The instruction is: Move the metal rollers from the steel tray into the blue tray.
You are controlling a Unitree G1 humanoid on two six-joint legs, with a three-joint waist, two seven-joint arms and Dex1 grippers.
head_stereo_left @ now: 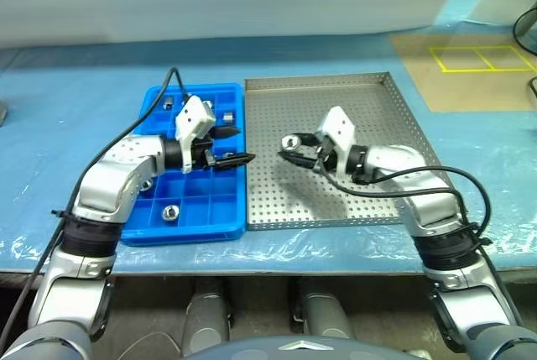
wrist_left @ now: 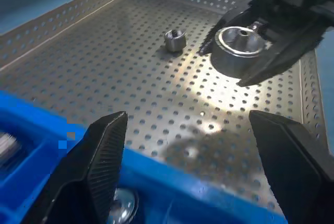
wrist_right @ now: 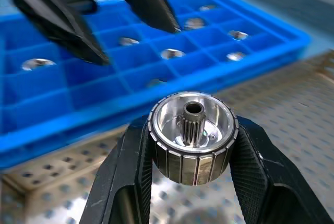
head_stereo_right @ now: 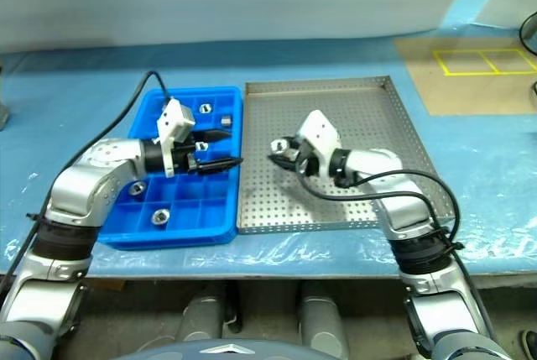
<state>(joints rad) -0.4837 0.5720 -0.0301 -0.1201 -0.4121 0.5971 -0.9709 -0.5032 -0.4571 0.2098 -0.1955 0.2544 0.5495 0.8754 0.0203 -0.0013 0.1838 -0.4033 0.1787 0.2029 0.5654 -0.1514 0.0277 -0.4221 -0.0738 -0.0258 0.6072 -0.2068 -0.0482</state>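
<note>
A metal roller [wrist_right: 192,138], a shiny ribbed cylinder with a splined centre hub, is clamped between the two black fingers of the right gripper [head_stereo_left: 294,147], its open face turned toward the wrist camera. The gripper carries it above the steel tray [head_stereo_left: 394,104], over the tray's left half, near the edge that adjoins the blue tray [head_stereo_left: 151,96].

A second, smaller roller [wrist_left: 175,40] lies loose on the perforated floor of the steel tray, toward its far side.

The blue tray sits flush against the steel tray's left edge; several of its square compartments hold rollers, e.g. one [head_stereo_left: 170,212] near the front edge.

The left gripper [head_stereo_left: 237,146] hangs over the blue tray's right edge, fingers spread apart and holding nothing, pointing toward the right gripper.

Step in hand, as judged: the transfer of a grasped roller from steel tray to blue tray, or a handover between the arms. The next move calls for bringing the roller either between the left fingers or over a vacant compartment before release.

Hard to make out: which compartments under the left arm are occupied, and whether the left gripper is meant to receive the part.
</note>
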